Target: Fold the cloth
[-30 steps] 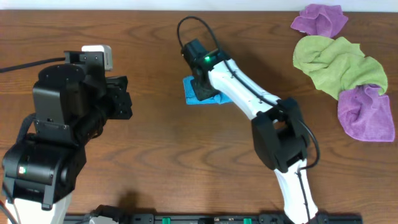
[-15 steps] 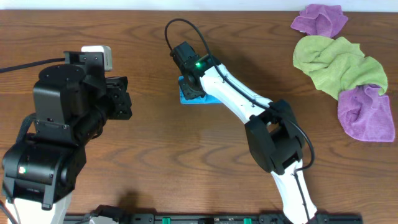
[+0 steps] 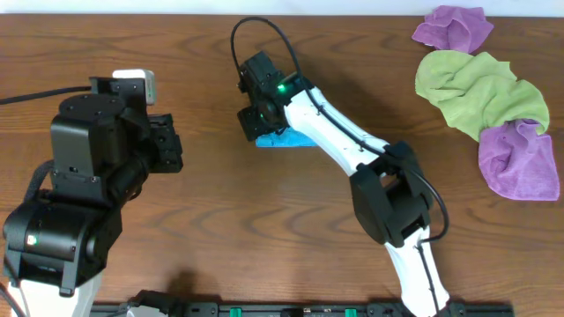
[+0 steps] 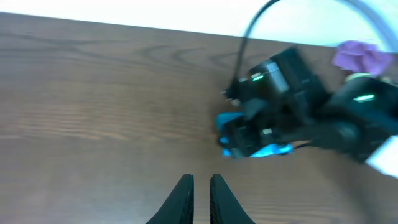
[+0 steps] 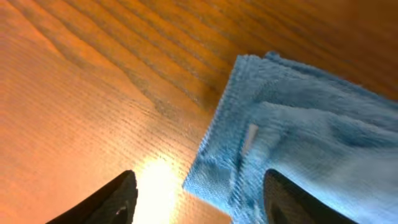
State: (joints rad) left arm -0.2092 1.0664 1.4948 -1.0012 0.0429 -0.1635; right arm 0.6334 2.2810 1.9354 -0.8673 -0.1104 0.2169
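Wood-grain counter (image 3: 220,220) underlies all: the right claw (image 5: 202,202) stands spread over a corner of the sky-blue cloth (image 5: 311,149) (folded small, lying toward the far edge). The left claw (image 4: 199,196) is pressed together, well apart from it; a lime-green cloth (image 3: 476,88) and purple cloths (image 3: 518,163) lie far right.

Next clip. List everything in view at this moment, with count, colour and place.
blue cloth: one, sky blue, folded small, mid-table, under the right claw
green cloth: one, lime, crumpled, far right side of the table
purple cloths: two, purple, crumpled, one at each end of the green cloth, the second here
table: one, brown wood
left claw: one, black, shut, empty, apart from the blue cloth
right claw: one, black, open over the blue cloth's corner
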